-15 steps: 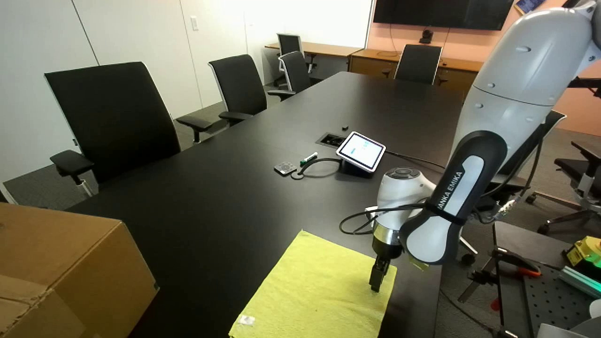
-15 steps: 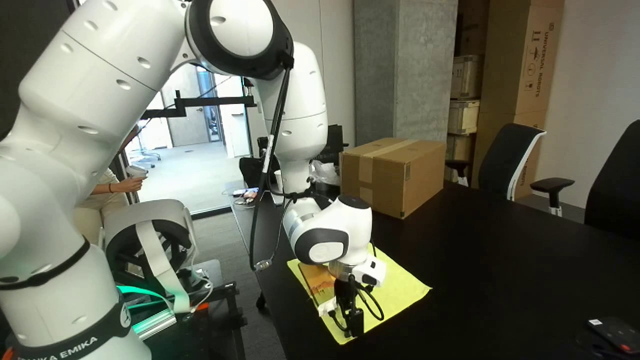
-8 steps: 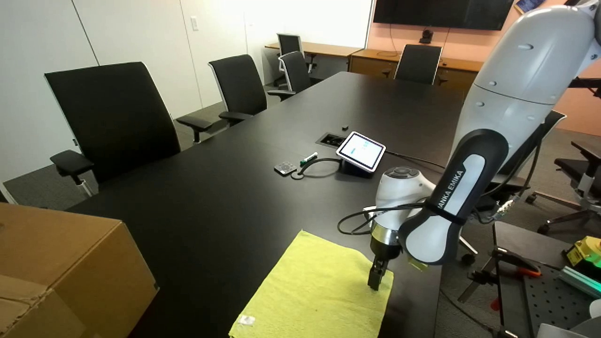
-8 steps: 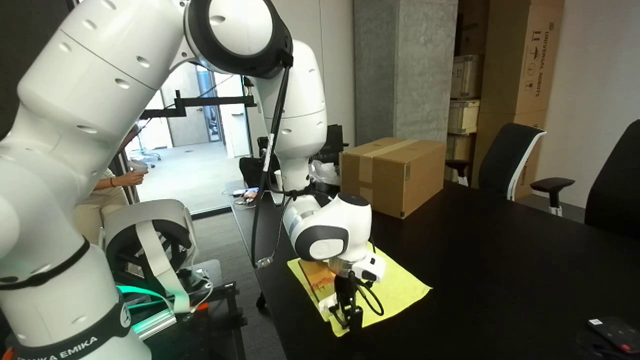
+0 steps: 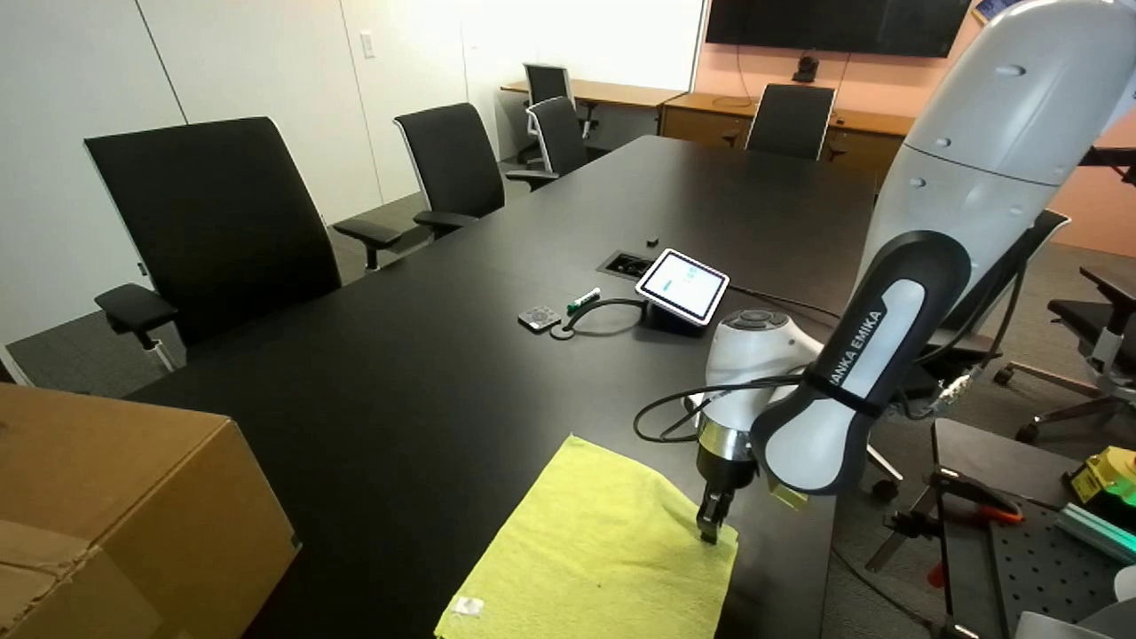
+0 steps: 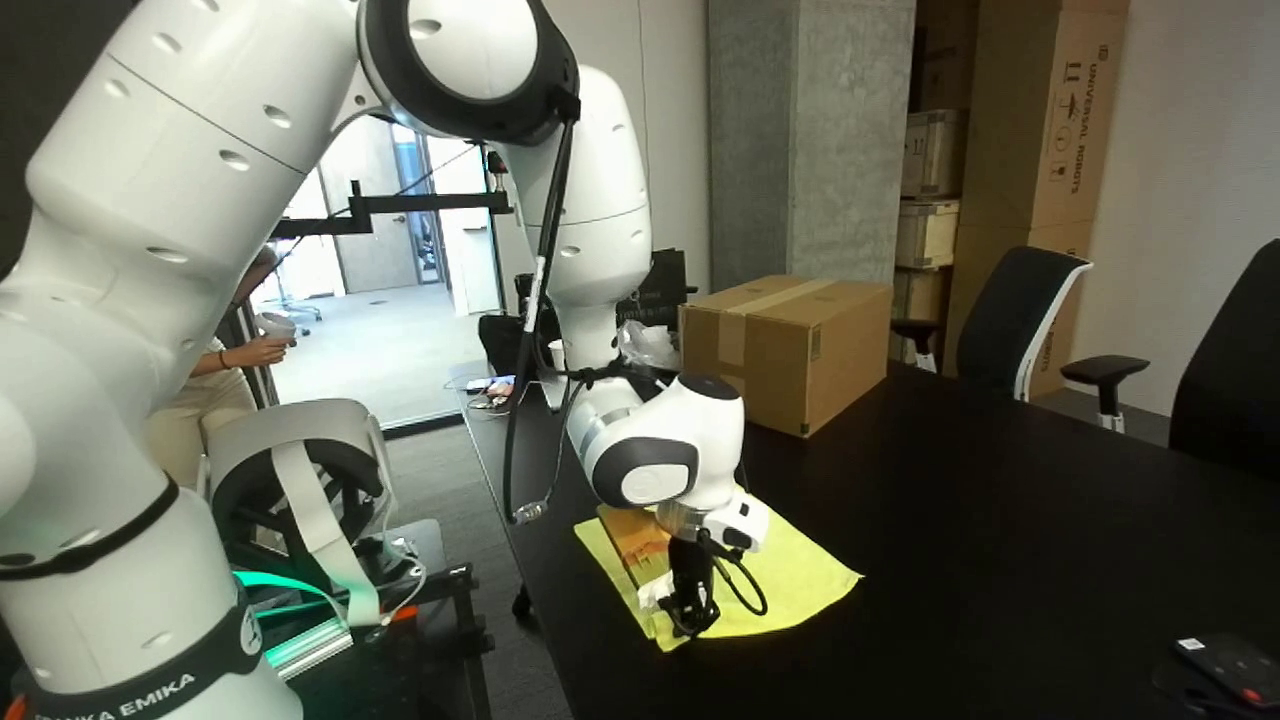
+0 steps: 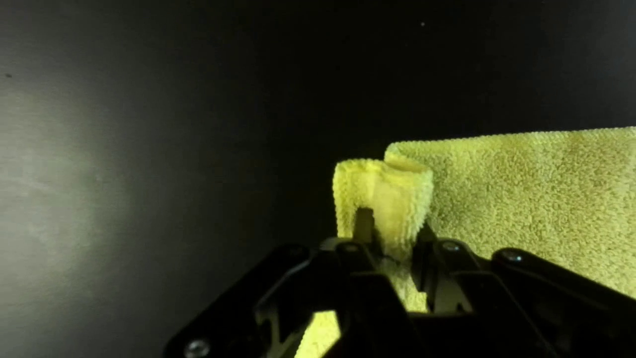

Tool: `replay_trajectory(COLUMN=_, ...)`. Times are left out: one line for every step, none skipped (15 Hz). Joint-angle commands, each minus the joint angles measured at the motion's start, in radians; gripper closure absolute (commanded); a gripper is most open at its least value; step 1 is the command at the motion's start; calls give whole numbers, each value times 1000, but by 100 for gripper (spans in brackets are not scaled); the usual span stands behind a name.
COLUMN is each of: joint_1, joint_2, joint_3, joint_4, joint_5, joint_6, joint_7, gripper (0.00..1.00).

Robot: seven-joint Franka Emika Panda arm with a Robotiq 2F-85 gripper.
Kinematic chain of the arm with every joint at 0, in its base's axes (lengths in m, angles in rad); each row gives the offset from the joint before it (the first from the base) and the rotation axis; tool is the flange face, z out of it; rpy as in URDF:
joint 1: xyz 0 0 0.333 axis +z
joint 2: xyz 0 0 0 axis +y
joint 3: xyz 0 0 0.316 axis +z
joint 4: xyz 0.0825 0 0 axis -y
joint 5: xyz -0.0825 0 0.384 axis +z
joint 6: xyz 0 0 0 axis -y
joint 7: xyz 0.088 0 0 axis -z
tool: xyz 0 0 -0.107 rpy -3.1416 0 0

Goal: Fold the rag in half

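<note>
One rag (image 5: 595, 550) lies spread on the worktop (image 5: 399, 417), and close to a corner I have a ruck of it pinched between the fingers (image 7: 364, 226) of my end effector (image 7: 395, 233). In the wrist view the cloth there is bunched and doubled back, while the part beside it lies flatter. I take this for the start of the fold, no half being turned over yet. My first worry is the grip: it seems to hold just a small gather by the border, so a brisk lift could let the soft pile slide out. Next comes skew: with this corner alone carried, its neighbour on the same side may trail, and the fold would run aslant instead of edge to edge. Soft cloth has little to anchor it, so a low pull might drag the lot along or rumple it. Against a second ago, I am at about the same height, the held corner has come in toward the rag's middle, and the edge beside it has risen in a hump (image 5: 670, 499), plain in an exterior view. The label (image 5: 467, 606) has hardly shifted, and the box (image 6: 765, 360) stands where it was.
</note>
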Motion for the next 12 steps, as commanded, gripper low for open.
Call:
replay_trajectory(joint_1=-40, joint_2=-22, joint_3=21, joint_4=6, joint_5=-4, joint_6=-44, joint_7=-3, gripper=98)
replay_trajectory(joint_1=-42, joint_2=-19, joint_3=18, joint_4=12, joint_5=-3, joint_6=-51, joint_7=-1, gripper=100)
replay_trajectory(joint_1=-48, joint_2=-12, joint_3=18, joint_4=19, joint_5=-3, joint_6=-56, joint_7=-4, gripper=98)
replay_trajectory(joint_1=-55, joint_2=-14, joint_3=21, joint_4=21, joint_5=-1, joint_6=-66, joint_7=-6, gripper=97)
replay_trajectory(joint_1=-62, joint_2=-15, joint_3=25, joint_4=24, joint_5=2, joint_6=-79, joint_7=-9, gripper=97)
replay_trajectory(joint_1=-71, joint_2=-11, joint_3=30, joint_4=30, joint_5=5, joint_6=-85, joint_7=-13, gripper=97)
replay_trajectory(joint_1=-82, joint_2=-14, joint_3=38, joint_4=33, joint_5=10, joint_6=-94, joint_7=-17, gripper=97)
replay_trajectory(joint_1=-101, joint_2=-22, joint_3=55, joint_4=33, joint_5=19, joint_6=-104, joint_7=-26, gripper=98)
replay_trajectory(joint_1=-118, joint_2=-23, joint_3=70, joint_4=38, joint_5=26, joint_6=-111, joint_7=-34, gripper=99)
replay_trajectory(joint_1=-140, joint_2=-22, joint_3=90, joint_4=46, joint_5=36, joint_6=-123, joint_7=-46, gripper=99)
replay_trajectory(joint_1=-163, joint_2=-27, joint_3=114, joint_4=49, joint_5=48, joint_6=-133, joint_7=-58, gripper=99)
replay_trajectory(joint_1=-191, joint_2=-30, joint_3=140, joint_4=56, joint_5=66, joint_6=-144, joint_7=-72, gripper=99)
